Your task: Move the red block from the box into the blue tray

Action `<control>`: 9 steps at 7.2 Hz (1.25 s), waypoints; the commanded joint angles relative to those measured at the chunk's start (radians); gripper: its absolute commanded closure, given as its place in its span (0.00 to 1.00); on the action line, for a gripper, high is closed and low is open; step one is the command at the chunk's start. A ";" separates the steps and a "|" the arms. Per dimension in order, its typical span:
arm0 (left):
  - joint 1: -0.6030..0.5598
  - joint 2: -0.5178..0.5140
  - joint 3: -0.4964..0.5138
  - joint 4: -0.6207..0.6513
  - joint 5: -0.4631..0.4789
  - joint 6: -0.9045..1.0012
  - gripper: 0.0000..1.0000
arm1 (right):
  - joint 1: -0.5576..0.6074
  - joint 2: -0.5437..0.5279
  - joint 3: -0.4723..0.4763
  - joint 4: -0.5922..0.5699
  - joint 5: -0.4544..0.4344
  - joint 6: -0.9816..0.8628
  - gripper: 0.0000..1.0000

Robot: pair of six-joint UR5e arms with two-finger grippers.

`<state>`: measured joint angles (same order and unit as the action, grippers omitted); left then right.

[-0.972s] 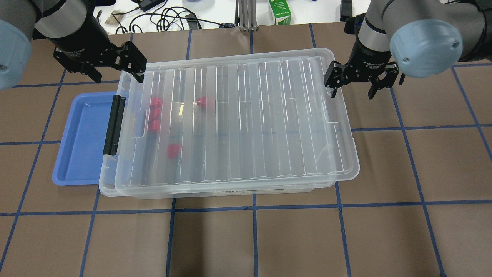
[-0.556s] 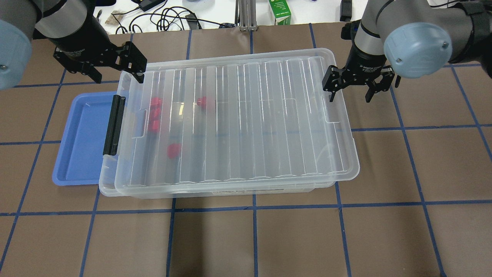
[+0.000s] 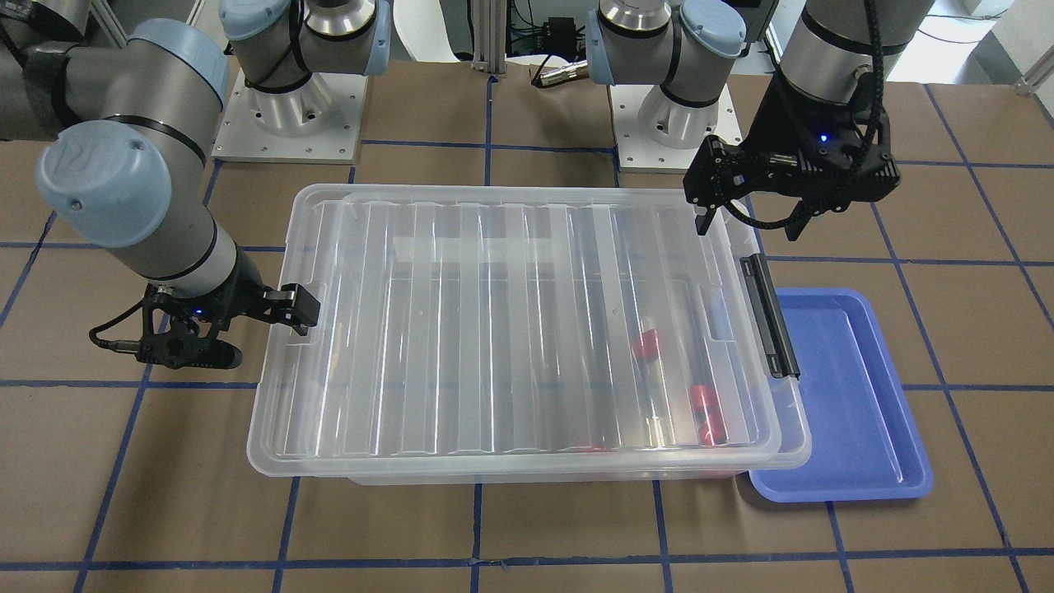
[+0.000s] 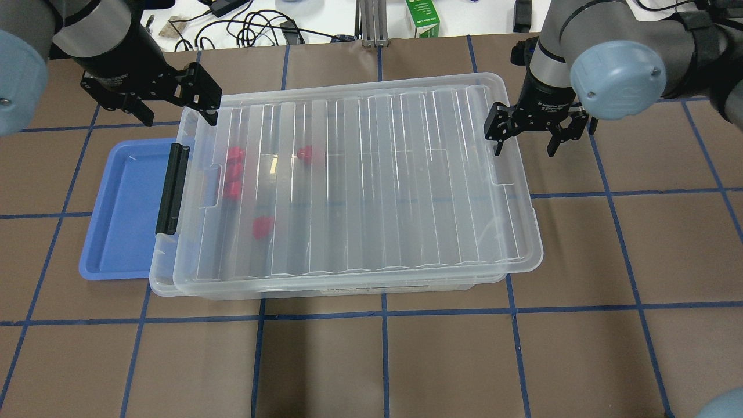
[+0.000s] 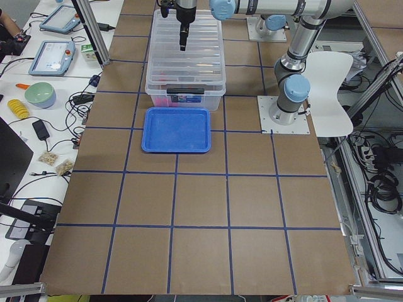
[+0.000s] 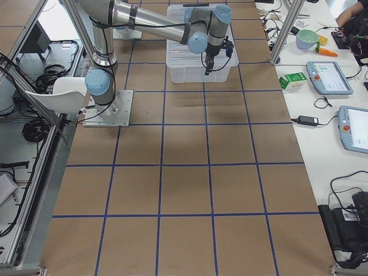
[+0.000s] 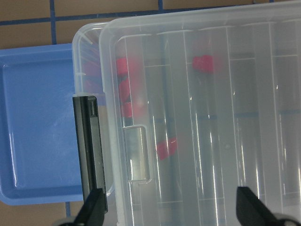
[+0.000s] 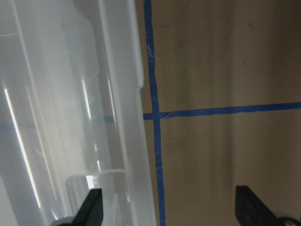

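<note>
The box is a clear bin with a ribbed lid lying on it and a black latch bar at its left end. Several red blocks lie inside, seen through the lid, also in the left wrist view. The blue tray lies empty against the latch end, partly under the box's rim. My left gripper is open above the box's far left corner. My right gripper is open and empty at the box's far right end, one finger over the lid's edge.
A green carton and cables lie beyond the table's far edge. The two arm bases stand behind the box in the front-facing view. Blue tape lines cross the brown table.
My right gripper has come down a little at the box's right end. The left gripper, box and blocks have not moved.
</note>
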<state>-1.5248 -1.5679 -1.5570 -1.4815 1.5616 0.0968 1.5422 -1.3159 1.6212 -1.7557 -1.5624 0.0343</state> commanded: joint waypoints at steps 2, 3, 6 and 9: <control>0.000 0.000 0.000 0.000 0.000 0.000 0.00 | -0.022 0.003 0.000 -0.001 -0.040 -0.011 0.00; 0.000 0.000 0.000 0.001 0.000 0.000 0.00 | -0.051 0.003 0.000 0.002 -0.041 -0.034 0.00; 0.000 0.000 0.000 0.001 0.000 0.000 0.00 | -0.073 0.003 -0.006 0.001 -0.042 -0.051 0.00; 0.000 0.000 0.000 0.000 0.000 0.009 0.00 | -0.141 0.003 -0.009 0.001 -0.044 -0.163 0.00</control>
<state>-1.5248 -1.5687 -1.5570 -1.4806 1.5616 0.0986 1.4321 -1.3131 1.6138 -1.7549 -1.6058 -0.0808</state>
